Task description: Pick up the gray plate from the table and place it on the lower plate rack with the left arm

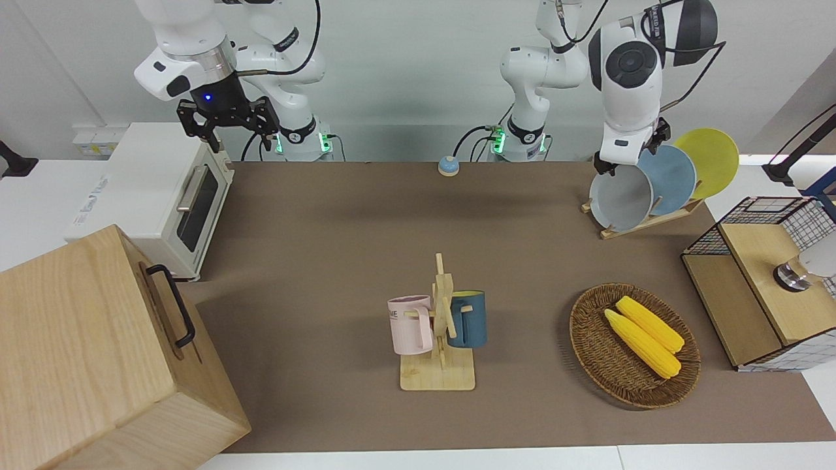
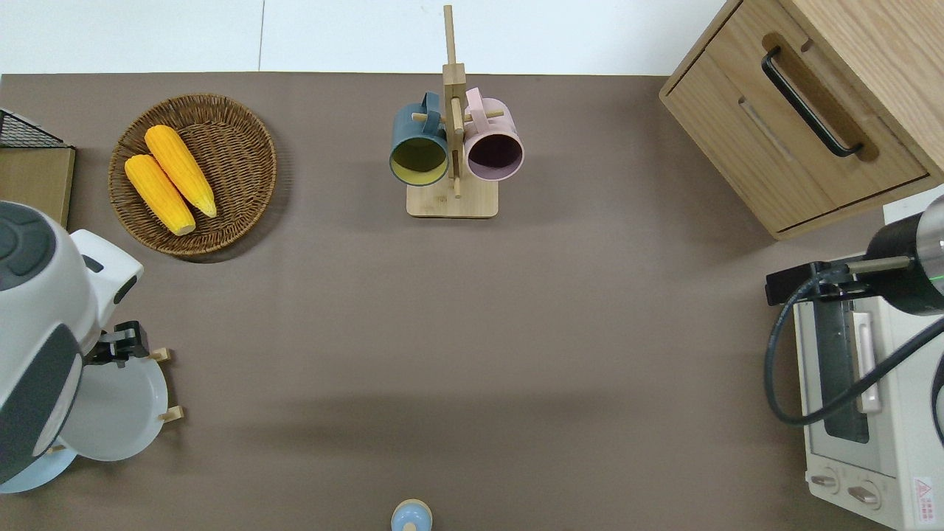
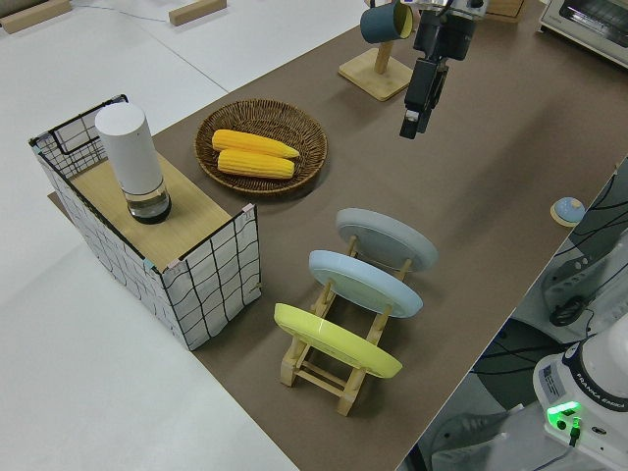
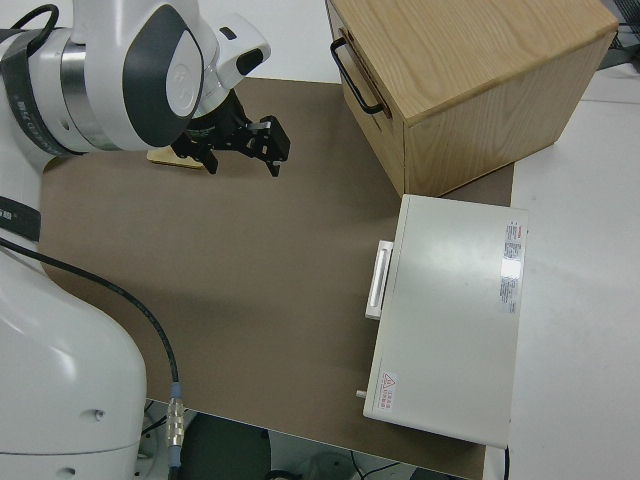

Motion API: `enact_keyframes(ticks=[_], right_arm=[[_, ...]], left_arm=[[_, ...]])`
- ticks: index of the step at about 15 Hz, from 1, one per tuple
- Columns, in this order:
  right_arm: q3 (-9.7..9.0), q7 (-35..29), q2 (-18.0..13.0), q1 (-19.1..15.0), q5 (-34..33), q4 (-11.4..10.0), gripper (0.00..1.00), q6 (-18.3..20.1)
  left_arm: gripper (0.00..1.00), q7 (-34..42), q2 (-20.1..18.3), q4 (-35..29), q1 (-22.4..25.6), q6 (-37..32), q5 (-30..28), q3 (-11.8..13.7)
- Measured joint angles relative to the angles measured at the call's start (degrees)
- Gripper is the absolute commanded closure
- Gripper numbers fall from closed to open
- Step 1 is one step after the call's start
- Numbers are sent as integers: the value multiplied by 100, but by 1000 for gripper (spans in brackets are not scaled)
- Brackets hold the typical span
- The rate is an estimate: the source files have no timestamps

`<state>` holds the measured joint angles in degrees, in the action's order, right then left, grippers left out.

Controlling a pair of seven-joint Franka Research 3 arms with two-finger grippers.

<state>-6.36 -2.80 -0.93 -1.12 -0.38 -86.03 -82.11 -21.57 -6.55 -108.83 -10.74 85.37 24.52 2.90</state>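
Left side view: round pale gray plate w/ shallow rim (image 3: 387,238) sits tilted in the end slot of the small light wooden peg rack (image 3: 339,365), the slot nearest the robots; sky-blue plate (image 3: 365,283) in mid slot, yellow plate (image 3: 337,340) in the slot farthest from the robots.
Left gripper: black two-finger gripper (image 3: 415,111) of the white left arm hangs in the air, nothing in it, well clear of the gray plate; fingers look parted, a wide gap.
Over what: overhead view puts it (image 2: 122,346) at the rack's end, by the gray plate's rim (image 2: 118,413).
Step (judged): release done, plate placed; retreat is what remains.
How to do well: lift straight up and away from rack, no sideways sweep near plate rims or pegs; a nudge could tip the plate out of slot.
Right arm: parked; gripper (image 1: 225,121) fingers spread, empty.
Hidden: front view, left wrist covers gray plate's top edge (image 1: 620,199); overhead, arm body hides most of rack and the other 2 plates; peg contact under the gray plate not discernible.
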Motion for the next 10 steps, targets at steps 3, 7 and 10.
enact_keyframes(ticks=[3, 7, 10], right_arm=[[0, 0, 0, 0, 0, 0, 13, 0], [0, 0, 0, 0, 0, 0, 13, 0], [0, 0, 0, 0, 0, 0, 13, 0]], left_arm=[[7, 648, -2, 391, 123, 2, -857, 38], [7, 1454, -11, 958, 297, 2, -1850, 179], [7, 1756, -17, 1315, 299, 2, -2238, 270]])
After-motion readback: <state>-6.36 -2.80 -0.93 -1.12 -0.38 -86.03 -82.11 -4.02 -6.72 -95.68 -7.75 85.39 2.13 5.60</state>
